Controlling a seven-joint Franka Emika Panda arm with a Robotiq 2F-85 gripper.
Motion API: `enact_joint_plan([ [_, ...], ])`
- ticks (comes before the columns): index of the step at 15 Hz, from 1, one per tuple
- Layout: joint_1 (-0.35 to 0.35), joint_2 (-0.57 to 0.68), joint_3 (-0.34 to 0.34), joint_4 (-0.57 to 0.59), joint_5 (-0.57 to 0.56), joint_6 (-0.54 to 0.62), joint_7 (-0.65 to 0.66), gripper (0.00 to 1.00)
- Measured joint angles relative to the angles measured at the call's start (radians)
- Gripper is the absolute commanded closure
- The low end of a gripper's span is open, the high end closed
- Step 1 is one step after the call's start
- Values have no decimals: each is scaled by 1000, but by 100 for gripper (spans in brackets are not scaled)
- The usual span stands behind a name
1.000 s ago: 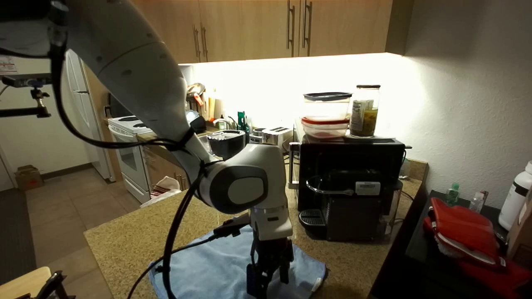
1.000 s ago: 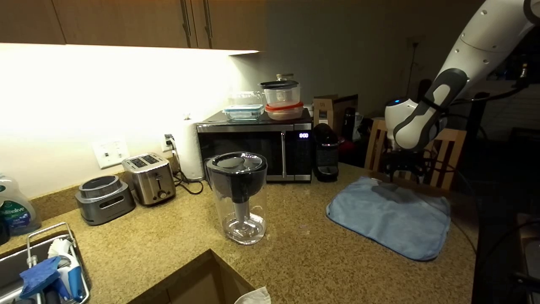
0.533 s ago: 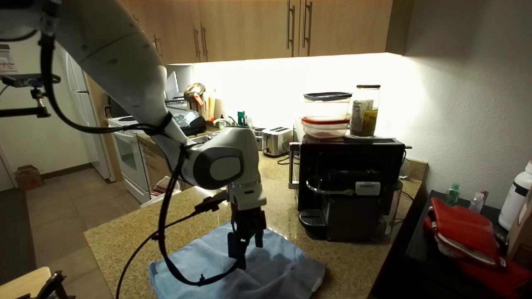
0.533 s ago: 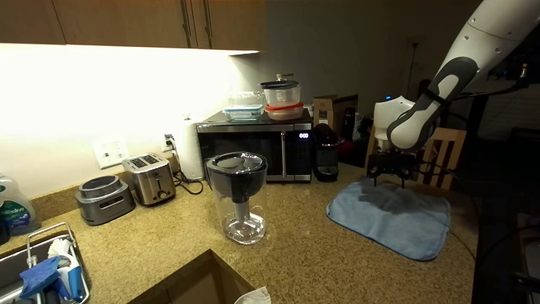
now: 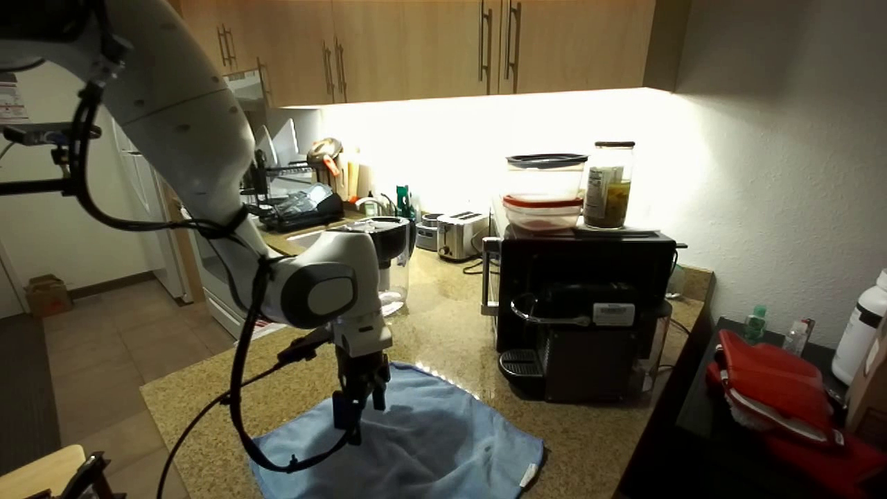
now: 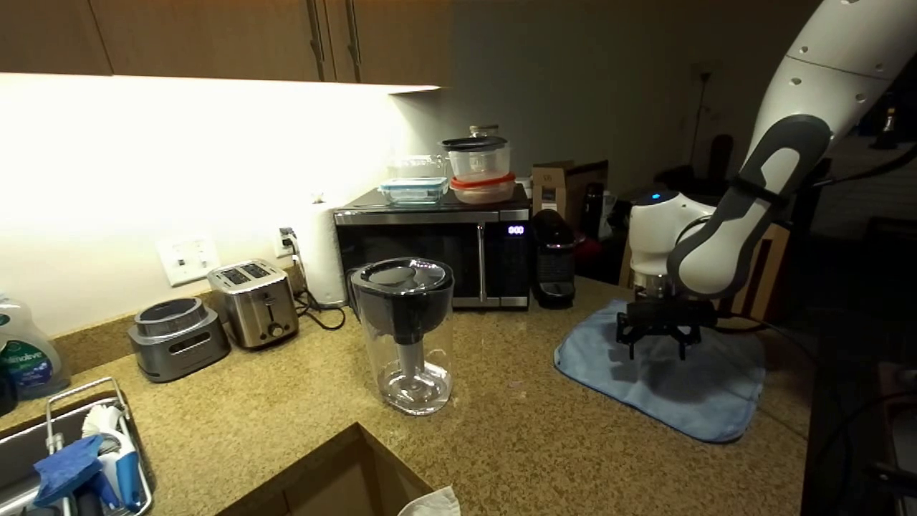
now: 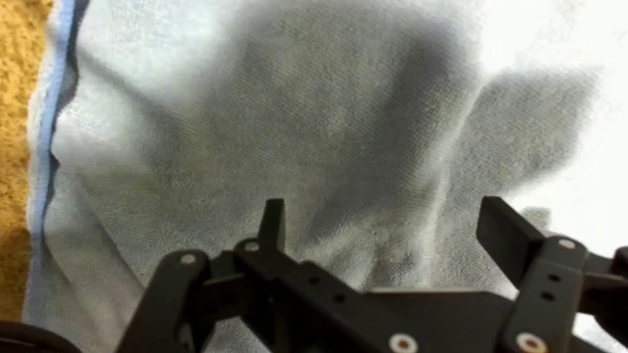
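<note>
You have the jaws over the light-blue, soft-looking fabric cloth [image 5: 443,443], which lies spread and slightly rumpled on the speckled tan stone counter [image 6: 516,451]. The jaws stand wide apart and hold nothing; in the wrist view you see both black fingertips [image 7: 273,220] well separated, with only fabric showing beyond the gap. In both exterior views they point downward and appear to hang just above the cloth, casting shadow on it; no contact shows.

Judging by this, you are at the positioning stage, ahead of any grip. A raised crease runs up the fabric between the fingertips, while the blue hem lies toward the left of the wrist view, outside the jaws. Should you want hold of the cloth, the move calls for a gentle descent with that crease kept between the fingertips; closing on a flat stretch could well slide off. The boxy black coffee machine [image 5: 589,367] and the clear plastic pitcher with a dark lid [image 6: 405,315] both stand on the counter, apart from the cloth.
</note>
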Motion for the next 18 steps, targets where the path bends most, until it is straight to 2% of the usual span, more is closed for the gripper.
enact_joint_plan([
  [5,55,47,-23,-7,7,130,58,0],
  [10,94,70,-14,-4,87,136,81,0],
  [14,101,70,20,-2,165,137,81,0],
  [18,102,77,21,6,191,178,98,0],
])
